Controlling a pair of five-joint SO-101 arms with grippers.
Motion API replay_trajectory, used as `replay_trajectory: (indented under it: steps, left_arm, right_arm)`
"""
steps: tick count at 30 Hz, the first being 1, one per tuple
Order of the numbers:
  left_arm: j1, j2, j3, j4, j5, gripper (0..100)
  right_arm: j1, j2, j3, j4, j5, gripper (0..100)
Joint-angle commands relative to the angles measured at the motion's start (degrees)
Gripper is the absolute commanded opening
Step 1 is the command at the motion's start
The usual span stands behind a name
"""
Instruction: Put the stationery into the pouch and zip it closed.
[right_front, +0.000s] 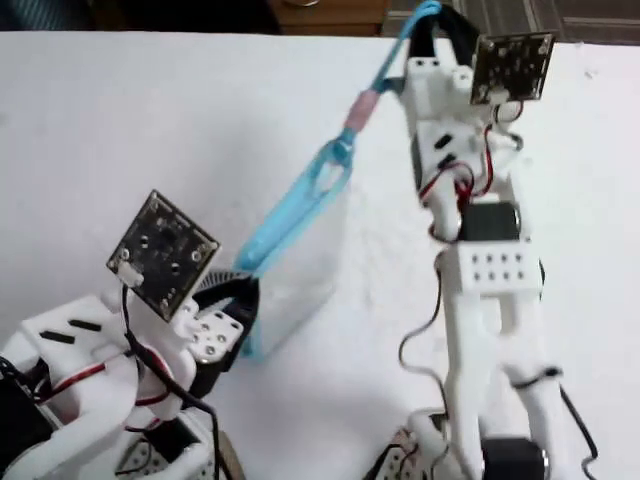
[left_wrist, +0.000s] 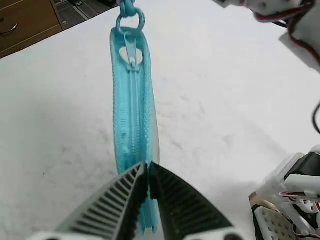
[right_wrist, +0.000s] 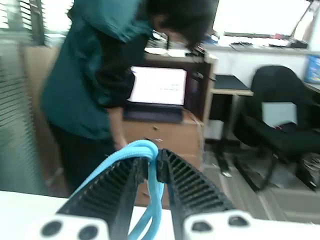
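While the left arm's fingers (left_wrist: 117, 202) pinch one end of the clear, blue-zippered plastic pouch (right_front: 300, 265) on the white counter (right_front: 120, 120), the right arm's fingers (right_wrist: 187, 187) pinch its blue pull cord (right_wrist: 142, 150) beyond the other end; zipping seems nearly finished, needing one last tug.

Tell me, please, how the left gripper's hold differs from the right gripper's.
The left gripper clamps the pouch at its near end; the right gripper clamps the blue strap at the far end. The left gripper is over the middle of the table; the right gripper is at its far edge. Both are shut, with the pouch stretched between them.
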Motion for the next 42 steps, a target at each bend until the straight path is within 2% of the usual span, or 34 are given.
replay_trajectory:
  steps: [1, 8, 12, 19, 27, 33, 36, 42]
  left_arm:
    - [0.57, -0.22, -1.49, 0.09, -0.44, 2]
    - [0.57, -0.22, -1.67, 0.09, -0.44, 2]
    - [0.57, -0.22, -1.76, 0.09, -0.44, 2]
    - [0.04, -0.22, -1.85, 0.00, -0.44, 2]
    - [-15.16, 0.04, -1.85, -4.57, -1.58, 2]
    - [-28.97, 0.22, -1.32, -8.44, -1.58, 2]
    - [-33.36, 0.31, 0.44, -10.11, -1.58, 3]
    - [-37.58, 0.22, 12.57, -13.71, -1.14, 18]
  right_arm:
    - [4.26, 6.90, -0.88, -5.23, 3.16, 1.6]
    - [9.19, 21.49, -0.88, -17.10, 8.70, 1.6]
    - [10.77, 27.30, -0.97, -18.77, 9.05, 1.6]
    - [8.66, 22.73, -0.44, -17.54, 8.88, 1.6]
    - [-4.97, 9.19, -0.26, 0.04, 9.23, 1.6]
    - [-6.99, 8.31, -0.26, 12.09, 8.79, 1.6]
    - [-8.31, 7.60, -0.26, 19.91, 9.49, 2.0]
    - [-10.51, 7.08, -0.18, 40.66, 26.99, 2.2]
